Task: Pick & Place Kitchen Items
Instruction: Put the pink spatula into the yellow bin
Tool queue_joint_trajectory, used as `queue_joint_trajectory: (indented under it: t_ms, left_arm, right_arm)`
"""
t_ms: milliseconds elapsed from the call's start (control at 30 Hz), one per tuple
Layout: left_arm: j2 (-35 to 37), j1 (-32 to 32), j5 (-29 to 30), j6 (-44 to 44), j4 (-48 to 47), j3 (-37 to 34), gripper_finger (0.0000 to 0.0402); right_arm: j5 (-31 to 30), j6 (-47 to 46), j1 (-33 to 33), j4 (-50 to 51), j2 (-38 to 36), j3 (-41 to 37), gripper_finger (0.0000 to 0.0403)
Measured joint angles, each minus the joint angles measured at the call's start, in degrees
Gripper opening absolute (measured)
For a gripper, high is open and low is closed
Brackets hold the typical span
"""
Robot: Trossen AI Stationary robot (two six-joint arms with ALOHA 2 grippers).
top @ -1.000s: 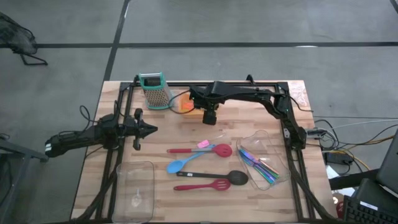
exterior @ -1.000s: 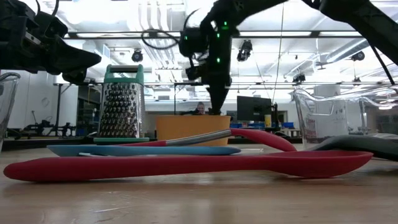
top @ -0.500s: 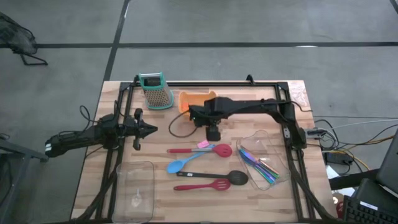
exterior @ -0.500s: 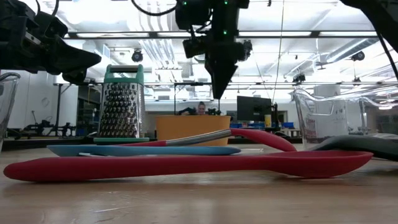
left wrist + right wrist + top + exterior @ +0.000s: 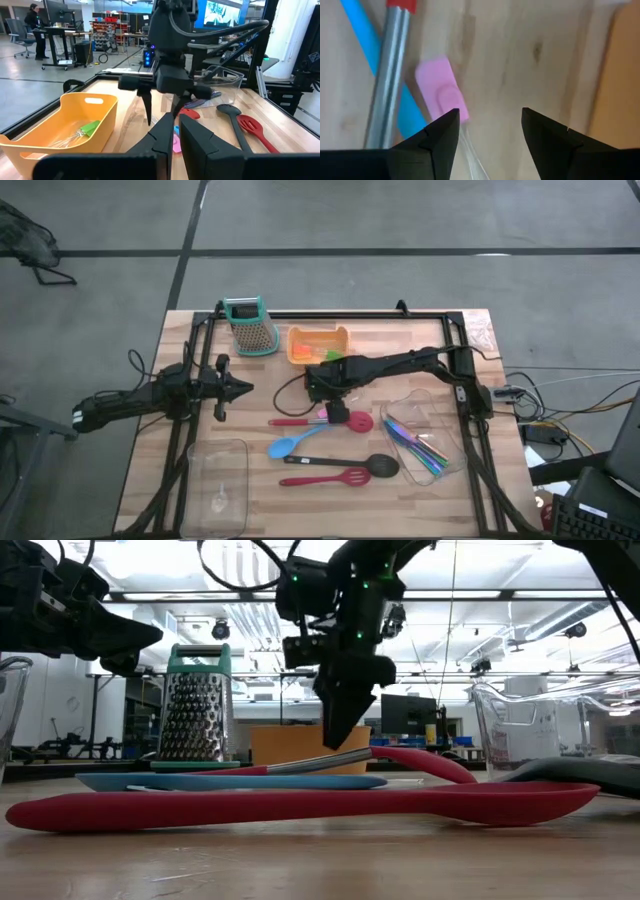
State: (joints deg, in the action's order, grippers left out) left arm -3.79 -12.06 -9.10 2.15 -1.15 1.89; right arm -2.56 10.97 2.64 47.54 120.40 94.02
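the right end effector [image 5: 333,402] hangs low over the middle of the bench [image 5: 260,490], fingers apart and holding nothing, just to one side of the small pink piece [image 5: 441,95] that lies flat on the wood. this reads as the approach before a pick; the grasp has not yet been made. the pink piece sits just beside the metal shaft of the red spoon [image 5: 345,421] and against the handle of the blue spoon [image 5: 296,442], so the next move calls for a shift over the piece and a straight drop with one finger finding the narrow gap on the handle side, then a close across the piece's short width without catching either handle.

in the right wrist view the pink piece is a short rounded tab. its long axis runs nearly along the two handles beside it, roughly crosswise to the line between the fingers, which suits that pinch.

the red spoon's long axis lies left to right across the bench, bowl towards the right arm's side. the orange tray [image 5: 318,344] behind holds a green piece already and looks the likely drop point.

the left end effector [image 5: 243,389] waits at the bench's left side, fingers together, empty.
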Motion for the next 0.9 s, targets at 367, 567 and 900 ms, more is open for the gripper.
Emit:
queue_joint_trajectory:
  t_ms: [367,567,900]
  left_arm:
    - [0.00,0.00,-0.02,0.00,0.02,-0.01,0.0035]
    - [0.00,-0.02,-0.01,0.01,0.02,0.00,0.0035]
    - [0.00,-0.01,-0.02,0.00,0.04,0.00,0.0035]
  right_arm:
    - [7.35,-1.87,-0.76,-9.66,0.46,-6.25,0.0242]
    - [7.43,-2.36,-1.17,-13.63,0.31,-9.48,0.0251]
    - [6.74,-2.48,-0.19,-16.42,0.46,-12.39,0.0208]
